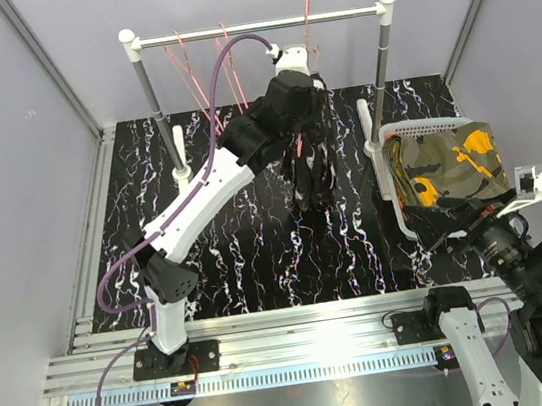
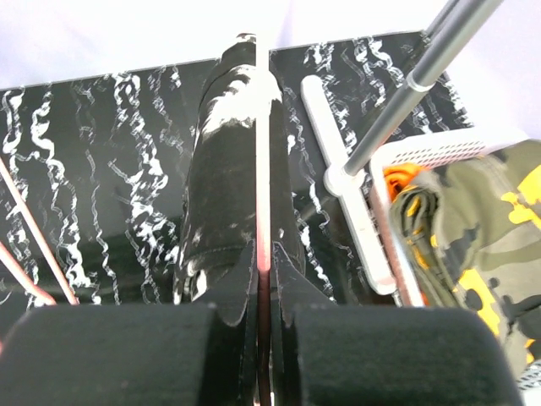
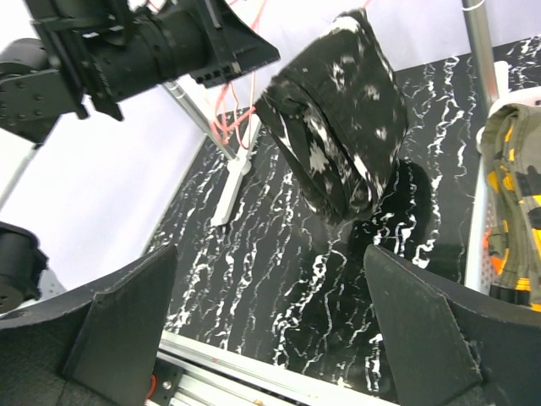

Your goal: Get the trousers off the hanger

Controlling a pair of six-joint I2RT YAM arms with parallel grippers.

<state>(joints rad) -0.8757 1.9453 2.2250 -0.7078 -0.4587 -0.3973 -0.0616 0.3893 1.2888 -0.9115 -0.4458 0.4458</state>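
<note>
The black trousers with white splotches (image 1: 309, 152) hang folded over a pink hanger (image 1: 309, 18) on the rack's rail. My left gripper (image 1: 307, 85) is shut on that hanger's thin pink bar (image 2: 263, 211), just above the black trousers (image 2: 224, 169). The camouflage trousers (image 1: 448, 166) lie in the white basket (image 1: 422, 126) at the right, with the orange trousers (image 2: 396, 179) under them. My right gripper (image 1: 443, 229) is open and empty, high in front of the basket. In the right wrist view the gripper (image 3: 270, 313) faces the hanging black trousers (image 3: 338, 110).
The rack has a silver rail (image 1: 256, 26) on two posts with white feet (image 2: 338, 144). Several bare pink hangers (image 1: 197, 72) hang at its left. The black marbled mat (image 1: 257, 245) covers the table. Grey walls close in the sides.
</note>
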